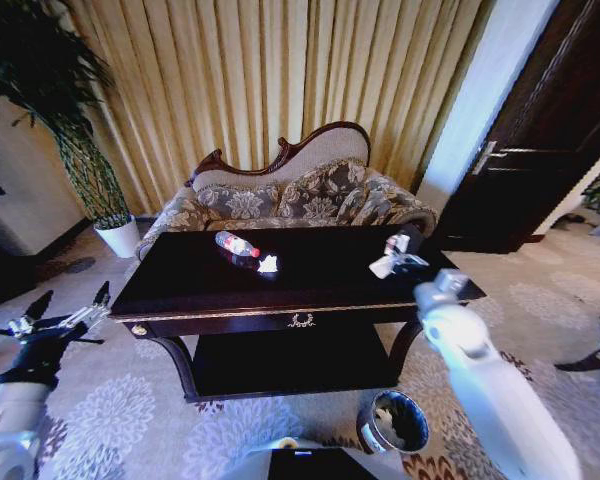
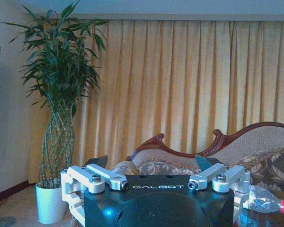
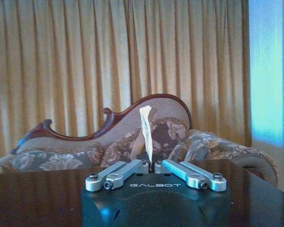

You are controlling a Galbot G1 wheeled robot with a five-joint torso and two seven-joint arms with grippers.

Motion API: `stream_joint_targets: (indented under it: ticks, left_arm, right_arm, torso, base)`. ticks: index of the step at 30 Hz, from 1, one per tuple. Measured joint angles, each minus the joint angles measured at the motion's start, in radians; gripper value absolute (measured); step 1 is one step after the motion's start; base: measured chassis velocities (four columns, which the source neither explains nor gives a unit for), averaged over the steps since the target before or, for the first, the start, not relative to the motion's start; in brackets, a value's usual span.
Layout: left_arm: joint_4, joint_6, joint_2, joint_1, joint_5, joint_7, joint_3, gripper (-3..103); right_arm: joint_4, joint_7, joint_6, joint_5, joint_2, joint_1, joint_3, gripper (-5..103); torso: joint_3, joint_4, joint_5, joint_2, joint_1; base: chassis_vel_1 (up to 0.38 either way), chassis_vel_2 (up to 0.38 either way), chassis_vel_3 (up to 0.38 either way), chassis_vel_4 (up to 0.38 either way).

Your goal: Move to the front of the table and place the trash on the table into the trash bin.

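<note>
Dark glossy wood meets you first: the table [image 1: 180,285] stands square ahead with gold trim, a gold wreath emblem on its front edge, curved legs and a low shelf beneath. Behind it you see the carved floral sofa [image 1: 310,195] against pleated golden curtains [image 1: 280,70], with a tall bamboo plant [image 1: 70,130] in a white pot [image 1: 118,238] off to your left and a dark door [image 1: 550,130] to your right. On the tabletop, left of centre, the clear plastic bottle [image 1: 236,244] with its red label lies on its side, and a crumpled white paper scrap [image 1: 268,264] sits just beside it. Your right gripper [image 1: 398,256] reaches over the table's right end, its pale arm rising from the lower right, and the right wrist view shows its jaws pinched together on a thin, creased white paper strip [image 3: 146,132] that stands upright between them. Your left gripper [image 1: 70,305] hangs off the table's left end, above the patterned carpet [image 1: 130,410], arm low and extended, jaws spread wide with nothing in them. The trash bin [image 1: 395,423], round and dark grey with a black liner, stands on the carpet in front of the table, near its right front leg, with something white inside.
</note>
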State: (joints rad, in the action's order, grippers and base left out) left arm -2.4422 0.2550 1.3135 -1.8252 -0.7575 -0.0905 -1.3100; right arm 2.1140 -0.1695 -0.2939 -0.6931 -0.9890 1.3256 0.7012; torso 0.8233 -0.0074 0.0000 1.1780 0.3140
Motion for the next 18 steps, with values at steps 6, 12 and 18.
stream_joint_targets:
  ticks: [6, 12, 18]
  left_arm:
    - [0.01, 0.009, -0.015, -0.005, -0.013, -0.024, 0.004, 100]
    - [0.01, 0.016, -0.021, -0.01, -0.017, -0.028, 0.01, 100]
    - [0.012, 0.017, -0.019, -0.023, -0.022, -0.03, 0.007, 100]
  right_arm:
    - [0.156, 0.033, 0.005, -0.038, -0.021, 0.217, 0.094, 1]
    - [0.241, 0.033, 0.016, -0.007, -0.061, 0.302, 0.098, 1]
    - [0.255, 0.032, 0.019, 0.01, -0.078, 0.308, 0.082, 1]
  torso:
    - [0.0, -0.0004, 0.0001, 0.0, 0.0]
    - [0.0, 0.0, -0.0001, 0.0, 0.0]
    - [0.0, 0.0, -0.0001, 0.0, 0.001]
  base:
    - [0.0, 0.0, 0.0, 0.0]
    - [0.0, 0.0, 0.0, 0.0]
    - [0.072, -0.055, -0.07, 0.071]
